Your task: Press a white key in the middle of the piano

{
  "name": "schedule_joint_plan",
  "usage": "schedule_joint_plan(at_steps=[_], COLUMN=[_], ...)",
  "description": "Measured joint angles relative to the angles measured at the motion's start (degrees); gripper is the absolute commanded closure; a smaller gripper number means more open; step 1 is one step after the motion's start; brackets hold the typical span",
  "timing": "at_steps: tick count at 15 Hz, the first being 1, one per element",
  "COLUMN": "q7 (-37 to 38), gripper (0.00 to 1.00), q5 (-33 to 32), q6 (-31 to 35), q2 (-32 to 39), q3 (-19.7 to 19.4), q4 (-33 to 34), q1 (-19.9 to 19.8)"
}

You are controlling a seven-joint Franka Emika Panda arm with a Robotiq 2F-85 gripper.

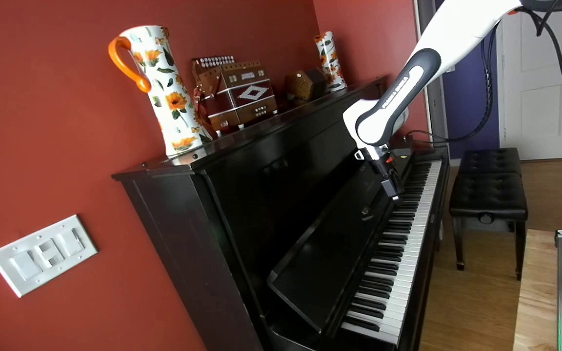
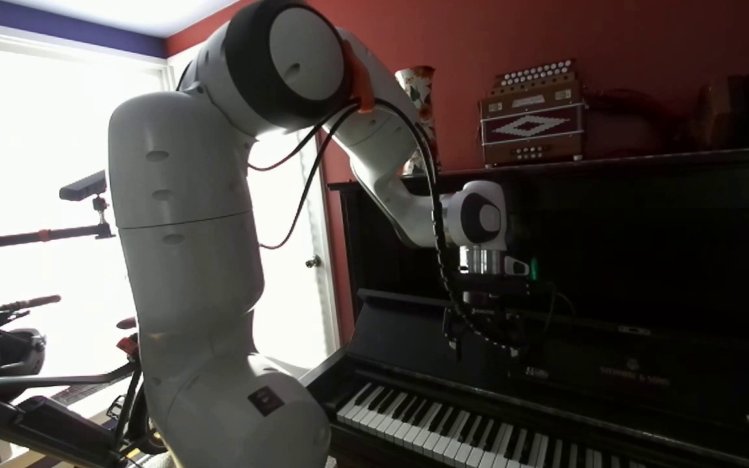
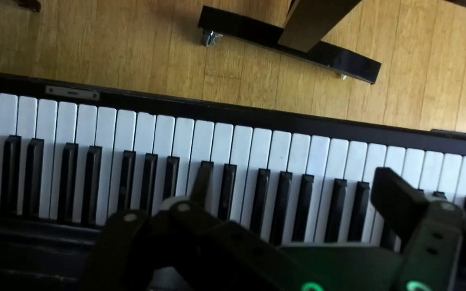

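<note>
Piano (image 2: pixel 641 260): cut by bottom edge in both exterior views. Key row (image 3: pixel 241 147): runs past both sides of wrist view, some keys behind claw (image 3: pixel 293 169). In exterior view: piano lettering (image 2: pixel 634 377) blurred, vase (image 2: pixel 420 84) partly behind arm (image 2: pixel 183 195), bike (image 2: pixel 65 426) cut off left.

My gripper (image 3: pixel 293 176) reads matt dark, my arm (image 1: pixel 456 29) smooth white plastic-looking shell. Piano (image 1: pixel 281 195), mid-frame in an exterior view: glossy black case. Bench (image 1: pixel 488 195) at right: shiny, leather-like padding; floor (image 3: pixel 136 48), top of wrist view: smooth wood planks.
</note>
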Motion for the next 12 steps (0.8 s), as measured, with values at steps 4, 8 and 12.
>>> schedule_joint_plan(at_steps=[4,8,12], q7=[-1.88,-3.55,-4.16], gripper=[0.27,0.58,0.89], q5=[-2.21,-2.55,-2.55], q6=[4.74,9.62,15.1], q2=[4.88,9.81,14.0], q3=[-1.17,-2.06,-2.35], q4=[-2.39,-3.29,-3.34], q1=[-1.56,-3.19,-4.59])
